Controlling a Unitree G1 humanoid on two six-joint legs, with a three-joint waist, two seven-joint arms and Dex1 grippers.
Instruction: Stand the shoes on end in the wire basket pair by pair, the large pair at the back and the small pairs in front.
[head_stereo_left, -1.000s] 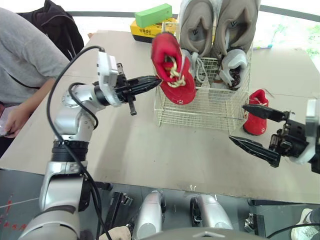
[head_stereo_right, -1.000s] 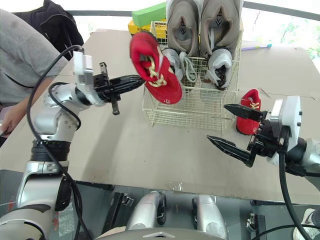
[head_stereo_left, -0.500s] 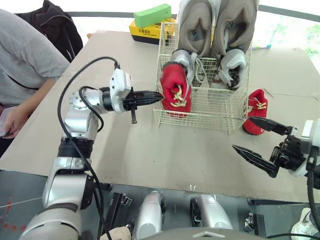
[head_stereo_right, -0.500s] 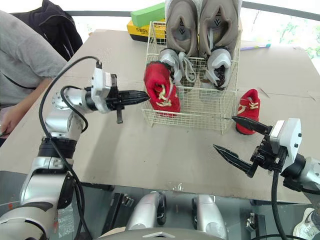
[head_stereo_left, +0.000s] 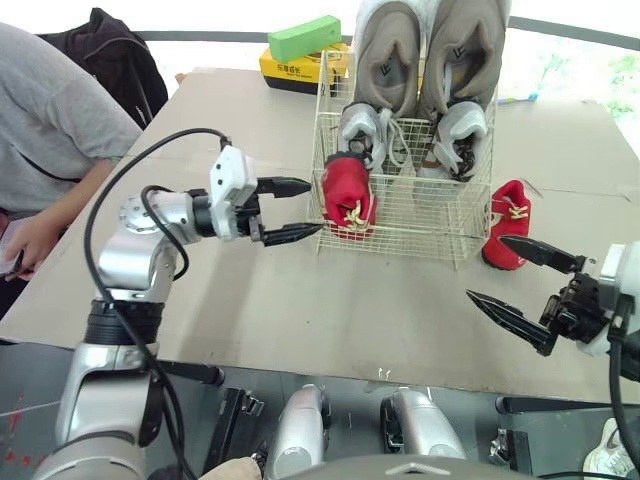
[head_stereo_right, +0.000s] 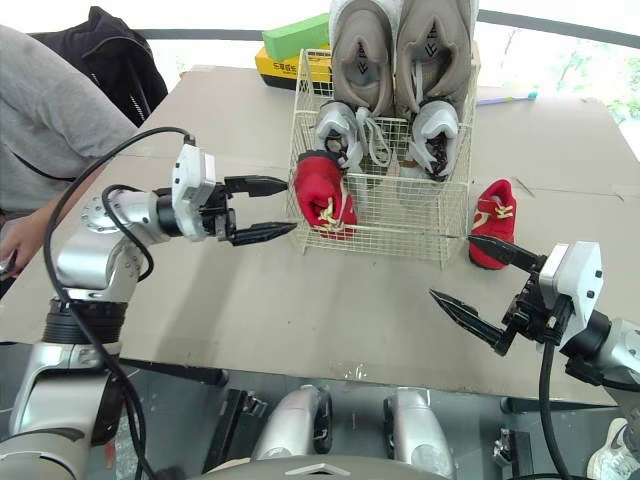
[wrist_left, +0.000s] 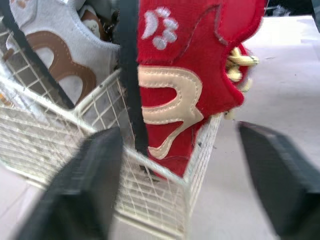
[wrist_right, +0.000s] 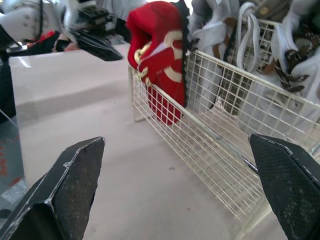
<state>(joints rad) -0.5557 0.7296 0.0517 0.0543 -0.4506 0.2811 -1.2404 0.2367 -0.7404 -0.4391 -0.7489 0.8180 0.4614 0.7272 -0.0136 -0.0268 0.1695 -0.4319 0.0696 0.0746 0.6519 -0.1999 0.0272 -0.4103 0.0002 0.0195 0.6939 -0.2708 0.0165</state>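
Left gripper (head_stereo_left: 308, 207): jaws wide apart, nothing held; tips just short of the basket's front-left corner.
Red shoe (head_stereo_left: 350, 193): inside that corner, just past the left fingertips; on end, toe down, opening up. Soft fleecy upper, cream stitched patches, knotted cord lace.
Risk, red shoe: judged likely to slump sideways, since the front row beside it was open and the toe gave a narrow footing.
Basket (head_stereo_left: 430, 215): thin cream wire grid, light-looking, straight walls.
Risk, basket: a fingertip catching the mesh could drag or tip it; load looked top-heavy.
Grey pair (head_stereo_left: 392, 55): on end at the back, well above the rim; suede-like uppers, white laces hanging.
Loose shoe (head_stereo_left: 508, 225): red, outside the basket's right wall, just beyond the right gripper's upper finger; contact with the wire unclear.
Right gripper (head_stereo_left: 487, 268): jaws wide apart, empty.
Risk, loose shoe: soft rounded upper might squash or slip between pointed fingers; lace could snag the wire.
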